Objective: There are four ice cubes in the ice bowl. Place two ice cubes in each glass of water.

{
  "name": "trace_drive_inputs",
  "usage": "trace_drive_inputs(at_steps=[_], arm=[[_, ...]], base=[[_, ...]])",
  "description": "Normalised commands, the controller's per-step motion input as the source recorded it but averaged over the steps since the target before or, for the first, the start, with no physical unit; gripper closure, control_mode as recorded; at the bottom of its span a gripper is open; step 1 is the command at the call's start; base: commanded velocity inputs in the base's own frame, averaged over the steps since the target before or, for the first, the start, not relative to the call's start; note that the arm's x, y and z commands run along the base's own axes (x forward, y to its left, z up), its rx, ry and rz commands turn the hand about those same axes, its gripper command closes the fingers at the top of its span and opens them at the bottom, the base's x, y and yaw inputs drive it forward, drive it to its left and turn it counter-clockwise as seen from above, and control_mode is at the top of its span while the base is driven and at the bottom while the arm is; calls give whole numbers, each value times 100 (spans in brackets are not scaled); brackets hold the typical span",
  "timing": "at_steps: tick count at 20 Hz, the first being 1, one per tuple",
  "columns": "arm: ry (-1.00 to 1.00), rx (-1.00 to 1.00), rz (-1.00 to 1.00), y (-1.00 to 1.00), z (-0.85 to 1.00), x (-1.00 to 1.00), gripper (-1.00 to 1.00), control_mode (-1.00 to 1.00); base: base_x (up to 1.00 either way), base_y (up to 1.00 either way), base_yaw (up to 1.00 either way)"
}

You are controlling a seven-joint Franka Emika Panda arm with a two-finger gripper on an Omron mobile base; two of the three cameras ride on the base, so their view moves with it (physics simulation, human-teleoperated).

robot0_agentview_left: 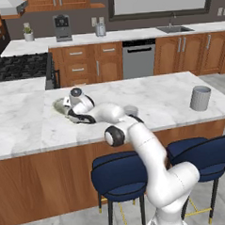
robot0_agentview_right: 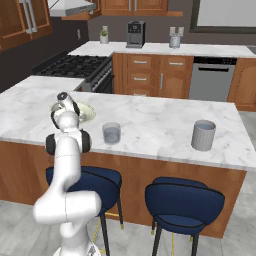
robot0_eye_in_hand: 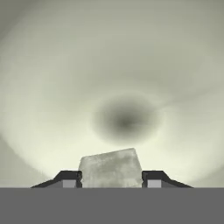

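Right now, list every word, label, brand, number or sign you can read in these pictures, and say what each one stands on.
None: no readable text in these views.
The coffee machine on the back counter has a small front panel, too blurred to read.
The ice cube between the gripper fingertips, the ice bowl and both tumblers carry no markings.

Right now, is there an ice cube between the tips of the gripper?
Yes, in the hand view a pale ice cube sits between the two dark fingertips of the gripper, above the ice bowl.
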Motion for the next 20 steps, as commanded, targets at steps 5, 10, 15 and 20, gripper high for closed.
trace_drive_inputs(at_steps=[5,10,15,20], arm=[[-29,9,-1,-39,15,-70,100,-100],[-38,14,-3,-27,66,-67,100,-100],[-15,15,-1,-39,98,-73,100,-100],[13,5,0,-47,100,-70,100,-100]], base=[[0,0,0],[0,0,0],[0,0,0],[0,0,0]])
